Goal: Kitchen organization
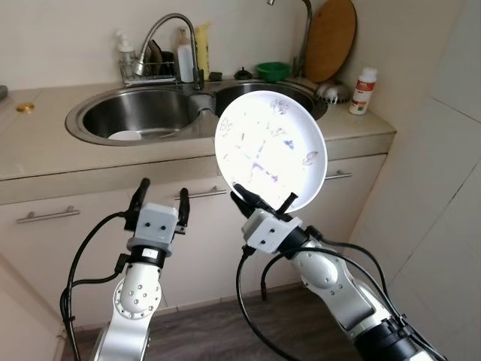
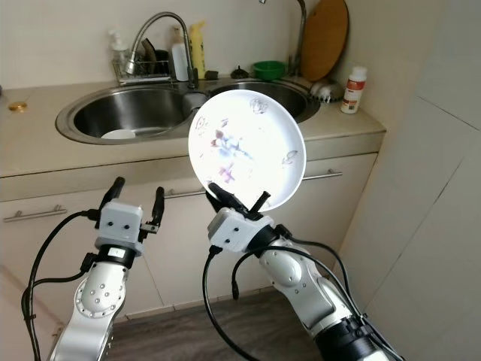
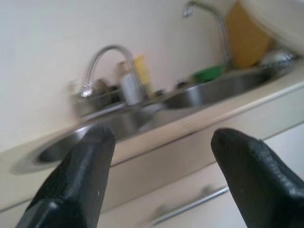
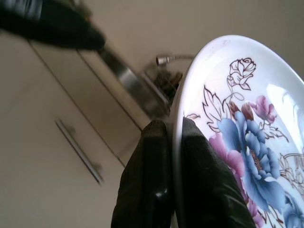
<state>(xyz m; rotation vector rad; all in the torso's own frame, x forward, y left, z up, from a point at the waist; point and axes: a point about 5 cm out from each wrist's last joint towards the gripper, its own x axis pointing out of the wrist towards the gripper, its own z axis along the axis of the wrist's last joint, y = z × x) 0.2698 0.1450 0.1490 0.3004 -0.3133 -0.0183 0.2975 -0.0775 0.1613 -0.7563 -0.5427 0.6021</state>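
Two silver arms rise from the bottom of the left eye view, in front of a beige bench (image 1: 45,154) with a double stainless steel sink (image 1: 131,114). The right gripper (image 1: 261,201), at centre frame, is clamped on the lower rim of a round white plate with a blue and purple flower pattern (image 1: 270,147). The plate stands nearly upright, its painted face toward the camera, in the air in front of the bench edge and the right-hand basin. The left gripper (image 1: 161,197), lower left of centre, points upward with its two black fingers apart and nothing between them. At the upper middle of the frame a curved chrome tap (image 1: 167,37) stands behind the sink, with a white bottle (image 1: 186,59) just beside it and a green bowl (image 1: 272,71) further right. A round wooden board (image 1: 331,39) leans against the wall at upper right, and a small white bottle with a red label (image 1: 363,91) stands on the bench below it.

The left wrist view shows the open fingers (image 3: 76,185) framing the tap and the sink rim, with a cupboard handle (image 3: 190,204) low in the frame.

The right wrist view shows two black fingers (image 4: 152,185) pressed on either side of the plate's rim, blue and pink flowers filling the right half.
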